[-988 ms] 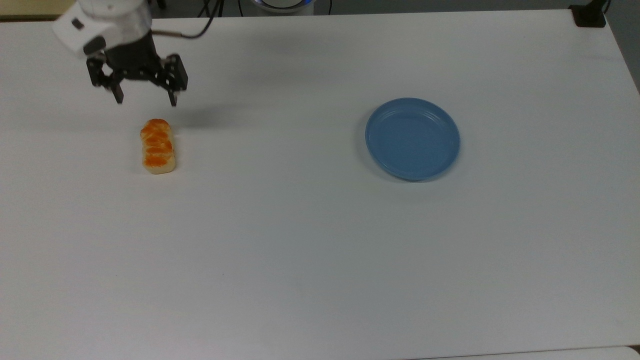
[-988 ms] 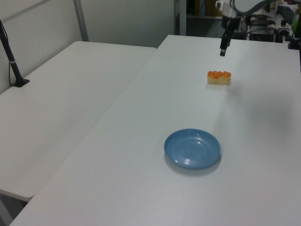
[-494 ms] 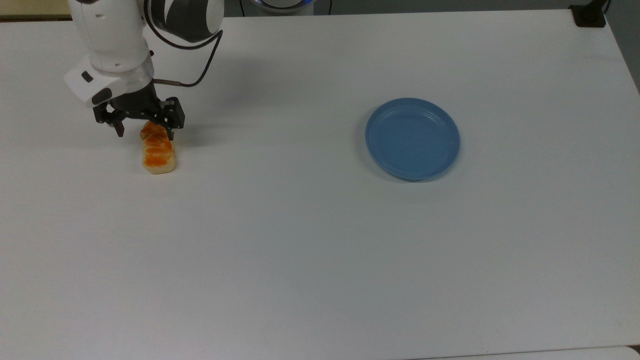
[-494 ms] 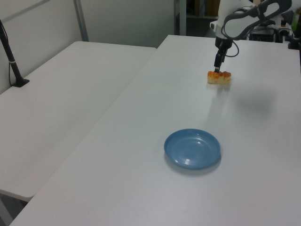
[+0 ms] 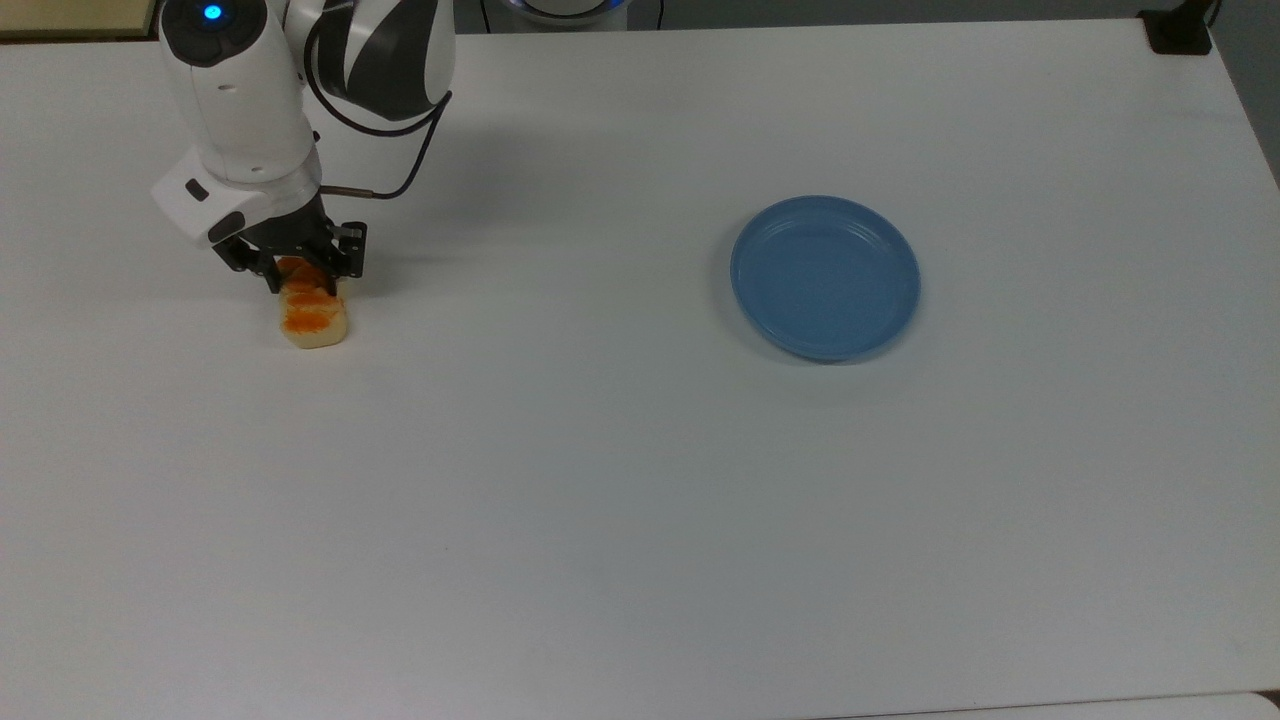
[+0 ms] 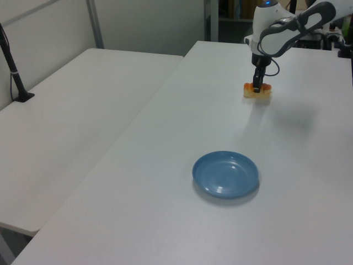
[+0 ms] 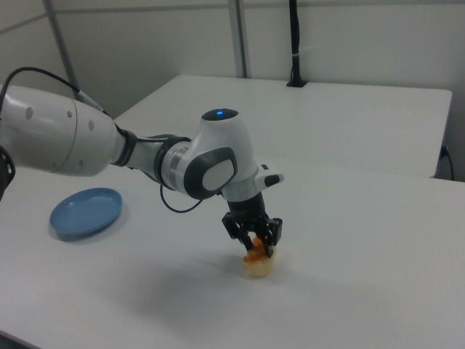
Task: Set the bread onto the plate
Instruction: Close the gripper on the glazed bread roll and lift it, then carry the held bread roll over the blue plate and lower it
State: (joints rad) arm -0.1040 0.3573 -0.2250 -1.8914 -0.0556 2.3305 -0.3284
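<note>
Top view. The bread (image 5: 314,316) lies on the white table (image 5: 600,480) toward the top view's left, well apart from the blue plate (image 5: 825,277), which sits bare toward the top view's right. The gripper (image 5: 301,282) is set down over the loaf's far end, fingers narrowed to either long side. Whether they press the loaf yet cannot be told here. The grasp looks off-centre, so a firm close is advised before any lift, and a level carry, or the free end may sag.

Left view. The loaf (image 6: 258,91) is seen side-on, flat on the table (image 6: 220,121). The gripper (image 6: 257,86) comes straight down onto its top from the arm (image 6: 281,33). The long clear run to the plate (image 6: 226,174) is plain here. The finger gap is hidden.

Right view. The fingers are seen end-on: the gripper (image 7: 254,246) straddles the glazed top of the bread (image 7: 257,263), jaws close against the sides, apparently touching. The base seems to rest on the table (image 7: 349,291). The plate (image 7: 86,211) lies beyond the arm (image 7: 109,149).
</note>
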